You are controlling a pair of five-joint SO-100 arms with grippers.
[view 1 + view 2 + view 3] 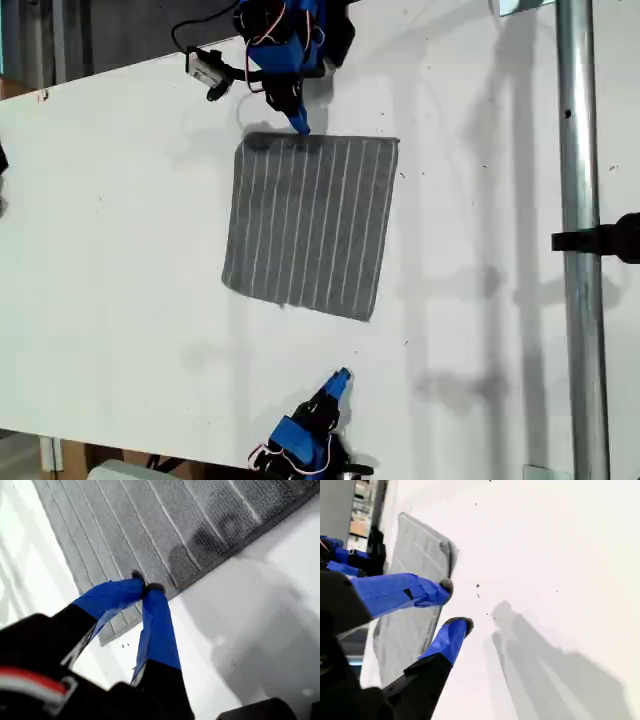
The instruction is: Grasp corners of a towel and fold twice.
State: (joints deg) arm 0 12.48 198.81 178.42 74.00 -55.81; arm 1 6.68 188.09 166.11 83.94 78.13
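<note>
1. The towel [310, 225] lies flat and unfolded on the white table [120, 250], about mid-table in the exterior view, stripes running from its top edge to its bottom edge there.
2. My first gripper [146, 587] is at the top of the exterior view, tips down on the towel's top edge, nearer that view's left corner than its right.
3. In the first wrist view the two blue fingers [112, 596] meet at their dark tips, clenched right at the towel's hem. Whether cloth is pinched between them, I cannot tell.
4. My second gripper [455, 605] sits at the bottom of the exterior view, over bare table, apart from the towel's bottom edge.
5. Its fingers [400, 592] are parted, released, nothing between them.
6. A metal pole [580, 240] runs down the exterior view's right side.
</note>
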